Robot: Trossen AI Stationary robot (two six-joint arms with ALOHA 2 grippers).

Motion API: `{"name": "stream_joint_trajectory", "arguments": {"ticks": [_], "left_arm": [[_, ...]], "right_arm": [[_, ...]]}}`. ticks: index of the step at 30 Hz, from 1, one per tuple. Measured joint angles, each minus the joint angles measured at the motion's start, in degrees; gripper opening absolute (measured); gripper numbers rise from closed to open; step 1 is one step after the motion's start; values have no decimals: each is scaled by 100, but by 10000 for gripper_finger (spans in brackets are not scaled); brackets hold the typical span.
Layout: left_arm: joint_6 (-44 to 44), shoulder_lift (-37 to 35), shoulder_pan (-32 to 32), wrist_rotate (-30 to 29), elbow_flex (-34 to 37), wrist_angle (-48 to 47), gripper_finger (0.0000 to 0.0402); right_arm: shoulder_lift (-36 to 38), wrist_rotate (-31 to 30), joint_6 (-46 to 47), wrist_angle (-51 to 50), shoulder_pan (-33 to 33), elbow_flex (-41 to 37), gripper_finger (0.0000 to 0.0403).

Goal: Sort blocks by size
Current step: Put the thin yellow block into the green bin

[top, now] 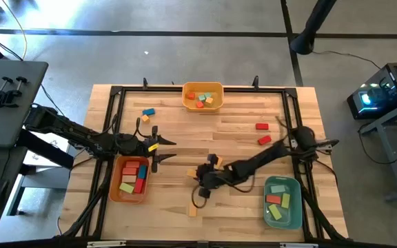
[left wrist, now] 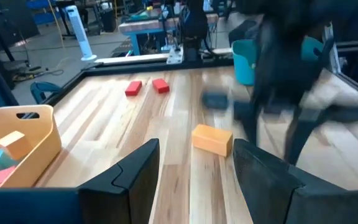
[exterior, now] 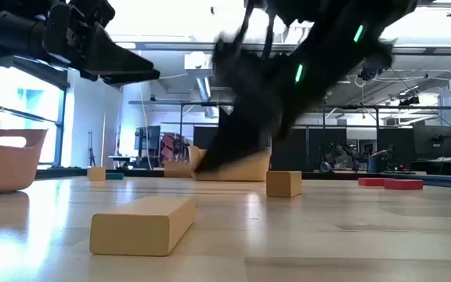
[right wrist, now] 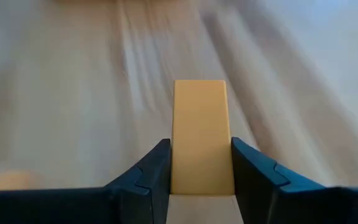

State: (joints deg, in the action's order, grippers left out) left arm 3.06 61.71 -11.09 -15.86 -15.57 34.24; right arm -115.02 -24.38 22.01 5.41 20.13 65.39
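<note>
My right gripper point(right wrist: 201, 165) is shut on a yellow-orange bar block point(right wrist: 200, 124); in the high view it is at the table's middle, near side point(top: 201, 183). My left gripper point(left wrist: 194, 165) is open and empty, above the far right corner of the orange bin point(top: 129, 180). An orange block point(left wrist: 212, 139) lies flat on the table in front of it. Two red blocks point(top: 262, 133) lie at the far right. A blue and an orange block point(top: 147, 113) lie at the far left. One orange bar point(exterior: 143, 225) lies flat near the table's near edge. My right gripper pinches the bar's two long sides point(right wrist: 178, 163) between its two fingers, at the end nearest the wrist. The bar sticks out forward past the fingertips, in line with the fingers. Whether it is clear of the table, I cannot tell.
A yellow bin point(top: 202, 87) with several blocks stands at the far edge. A teal bin point(top: 283, 207) with blocks stands at the near right. The orange bin holds several blocks. A dark frame point(top: 116, 93) runs around the table. An orange block point(exterior: 283, 183) sits mid-table.
</note>
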Motion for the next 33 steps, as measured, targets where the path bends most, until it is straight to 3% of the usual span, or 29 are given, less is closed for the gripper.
{"name": "stream_joint_trajectory", "arguments": {"ticks": [7,12,15,20,24,29,33], "left_arm": [[8,26,111,-297,0,-20,189],[10,26,138,-308,0,-11,189],[15,26,138,-307,0,-11,189],[203,26,138,-306,0,4,189],[211,26,138,-306,0,37,189],[211,26,183,-297,0,67,189],[211,26,257,-297,0,139,189]], "right_arm": [[1430,-966,614,-1475,788,10,129],[2368,-1063,2308,-3172,1354,13,129],[2803,-646,3637,-4197,1688,13,129],[3079,670,5656,-5406,2264,15,129],[3078,1441,6900,-6124,2719,327,129],[2949,1842,8395,-6999,3289,1084,129],[2765,2790,9669,-7745,3678,1440,129]]}}
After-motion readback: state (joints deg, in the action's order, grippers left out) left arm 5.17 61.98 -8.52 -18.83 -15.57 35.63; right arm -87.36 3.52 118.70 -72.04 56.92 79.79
